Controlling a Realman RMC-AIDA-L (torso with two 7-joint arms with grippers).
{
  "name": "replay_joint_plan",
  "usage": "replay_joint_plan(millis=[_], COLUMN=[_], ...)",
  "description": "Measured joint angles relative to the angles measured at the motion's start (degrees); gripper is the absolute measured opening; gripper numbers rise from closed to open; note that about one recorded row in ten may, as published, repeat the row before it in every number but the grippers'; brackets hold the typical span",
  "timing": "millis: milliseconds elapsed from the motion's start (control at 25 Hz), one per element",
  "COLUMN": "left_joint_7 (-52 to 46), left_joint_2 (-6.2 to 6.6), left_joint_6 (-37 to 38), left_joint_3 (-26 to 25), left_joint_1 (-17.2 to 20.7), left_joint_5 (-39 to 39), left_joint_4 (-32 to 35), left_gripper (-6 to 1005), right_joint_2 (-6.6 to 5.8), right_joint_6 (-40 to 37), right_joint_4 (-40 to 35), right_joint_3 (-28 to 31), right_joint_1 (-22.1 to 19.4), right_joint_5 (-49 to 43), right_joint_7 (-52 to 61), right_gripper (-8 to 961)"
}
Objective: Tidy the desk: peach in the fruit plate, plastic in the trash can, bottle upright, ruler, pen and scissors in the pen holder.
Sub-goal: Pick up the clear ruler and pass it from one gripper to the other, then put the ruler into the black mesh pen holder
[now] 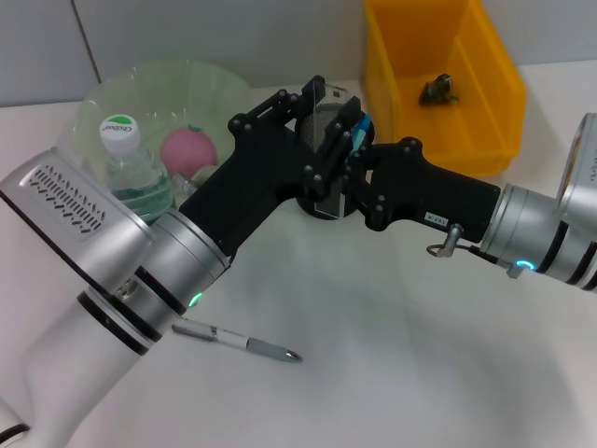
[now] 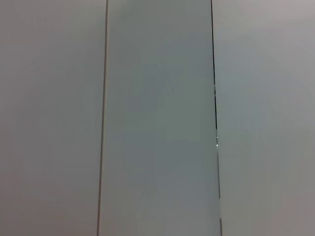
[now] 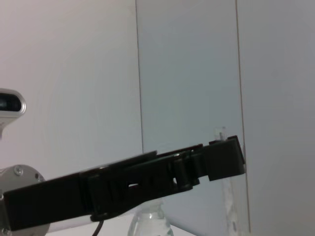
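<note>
Lab-like test bench: bare white table (image 1: pixel 401 364), plain grey panelled wall (image 2: pixel 157 118).

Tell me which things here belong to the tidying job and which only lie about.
Job: peach in fruit plate; upright bottle; pen on the table; pen holder; trash can; left gripper and right gripper, both at the pen holder.
Lying about: nothing visible.
</note>
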Motion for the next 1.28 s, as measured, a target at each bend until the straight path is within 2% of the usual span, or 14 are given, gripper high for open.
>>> replay_joint_plan(millis=[720,920,1120,1280], left_joint_7=[-0.5,-0.3,-1.0,-4.6], left_joint_2=[0.0,0.0,0.34,0.56], left_joint_6=[1.9,2.5,6.8,10.3], left_joint_3=[-0.2,-0.2,-0.3,-0.4], left_joint_1=[-1.1,-1.4,-0.4,0.3], left_joint_5=[0.0,0.0,0.3,3.9], left_joint_4=[-1.8,-2.1,-3.2,-7.1], left_gripper=[534,573,653,717], right_joint_2=[0.02,0.07,0.06,0.03], right_joint_6=[0.4,0.3,0.4,1.3], right_joint_4=[0.0,0.1,0.1,0.1], right_joint_3=[-0.1,0.4,0.7,0.8], right_joint_1=[0.1,-0.2,-1.2,-0.4], right_joint_5=[-0.3,0.6,7.7,11.9], right_joint_7=[-0.5,-0.8,-3.4,-4.4], right_gripper=[10,9,15,20])
